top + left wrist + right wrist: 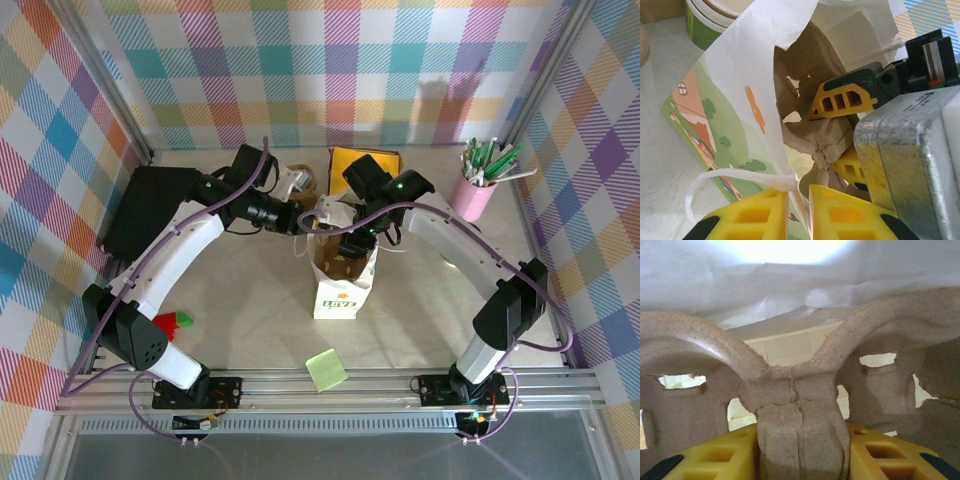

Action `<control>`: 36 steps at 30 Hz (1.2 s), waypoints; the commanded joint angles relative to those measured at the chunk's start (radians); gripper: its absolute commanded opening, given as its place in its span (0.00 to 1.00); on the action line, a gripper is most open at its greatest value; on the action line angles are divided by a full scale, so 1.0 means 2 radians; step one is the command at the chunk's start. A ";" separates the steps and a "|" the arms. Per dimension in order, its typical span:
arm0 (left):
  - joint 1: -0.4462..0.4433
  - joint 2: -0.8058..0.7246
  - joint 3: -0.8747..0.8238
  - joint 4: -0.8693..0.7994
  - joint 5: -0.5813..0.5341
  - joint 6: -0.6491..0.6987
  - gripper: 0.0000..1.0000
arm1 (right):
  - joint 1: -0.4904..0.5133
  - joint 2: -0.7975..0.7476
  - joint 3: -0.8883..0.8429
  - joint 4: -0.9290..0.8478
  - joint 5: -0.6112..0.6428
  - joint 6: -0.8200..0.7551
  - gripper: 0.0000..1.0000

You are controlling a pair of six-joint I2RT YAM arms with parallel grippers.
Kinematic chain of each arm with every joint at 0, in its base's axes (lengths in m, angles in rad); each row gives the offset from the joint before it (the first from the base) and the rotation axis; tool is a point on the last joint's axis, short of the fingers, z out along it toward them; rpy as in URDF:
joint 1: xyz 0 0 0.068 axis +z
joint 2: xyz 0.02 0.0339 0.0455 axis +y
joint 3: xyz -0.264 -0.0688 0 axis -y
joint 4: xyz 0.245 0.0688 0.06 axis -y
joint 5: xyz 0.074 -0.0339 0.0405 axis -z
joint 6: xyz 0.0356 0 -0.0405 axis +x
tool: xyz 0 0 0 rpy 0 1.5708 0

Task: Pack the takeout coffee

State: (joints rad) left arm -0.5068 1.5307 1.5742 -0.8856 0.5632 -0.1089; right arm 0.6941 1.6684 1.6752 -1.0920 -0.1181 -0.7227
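Looking down from overhead, we see a white paper bag standing at the centre of the bench, with both arms bent in over its open mouth. That view gives us the surroundings: a pink pen cup at 2 o'clock of the bag, a yellow box at 12 o'clock, and a green note at 6 o'clock, near the arm bases. It does not let us read the fingers, which are lost among the arm links and the bag's rim.

The left wrist camera fills that gap. The left end effector stands almost closed, its two yellow fingers pinching the near rim of the bag, with the white handle loop hanging off toward 8 o'clock. Through the open mouth we see the brown pulp carrier inside the bag, and the right end effector reaching in from 3 o'clock with a yellow finger on each side of a carrier rib. At 11 o'clock of this view we find the takeout coffee: a cream and green cup on the bench outside the bag, just behind it. Its top is cut by the frame edge, so we cannot tell about a lid.

The right wrist camera looks from inside the bag. There the right end effector is partly closed and clamped on the carrier's central rib, one finger pressed to each flank, and the white bag wall shows above, around 12 o'clock.
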 commanded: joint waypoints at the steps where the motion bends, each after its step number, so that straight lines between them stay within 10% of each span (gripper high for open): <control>1: 0.001 0.002 -0.005 0.020 0.014 -0.007 0.17 | 0.015 0.002 0.003 0.014 0.008 -0.013 0.42; 19: 0.001 -0.002 -0.011 0.021 0.024 0.002 0.16 | 0.014 -0.019 0.017 0.015 -0.024 0.005 0.42; 36: -0.009 -0.126 -0.057 0.019 -0.021 -0.047 0.56 | 0.014 0.001 0.019 0.005 -0.019 0.030 0.42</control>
State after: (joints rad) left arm -0.5011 1.3727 1.5032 -0.9001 0.4831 -0.1471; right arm 0.7151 1.6566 1.7119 -1.0775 -0.1406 -0.6857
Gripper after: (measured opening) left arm 0.564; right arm 0.424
